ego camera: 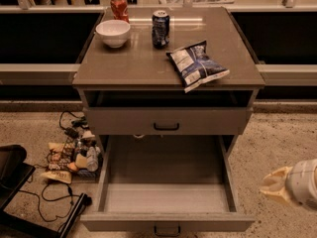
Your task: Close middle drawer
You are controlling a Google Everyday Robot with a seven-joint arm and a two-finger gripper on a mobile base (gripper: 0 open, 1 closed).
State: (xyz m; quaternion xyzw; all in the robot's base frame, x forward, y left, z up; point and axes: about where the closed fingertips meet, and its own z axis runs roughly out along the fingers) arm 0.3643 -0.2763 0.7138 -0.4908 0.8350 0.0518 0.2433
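Light: I saw a dim, warm amber cast from overhead | glare: pale streak on the surface point(138, 58) near its far edge | shadow: deep black under the top and in both side recesses | tool point(273, 187): lower right edge, brightly lit, pale.

Only the end of the arm point(306, 183) is seen, at the lower right edge of the view. The tool point(275, 186) is set on its left side and is made of a pale cream, slightly yellowish material with a matt, rubbery look. Its outline is angular: it is broad where it is joined to the arm and is narrowed to a blunt, wedge-like tip. Darker shading is seen along its underside and in a crease across its middle. Behind the tool, the arm is shaped as a smooth, rounded cylinder in white to light grey, lit brighter along the top and shaded below.
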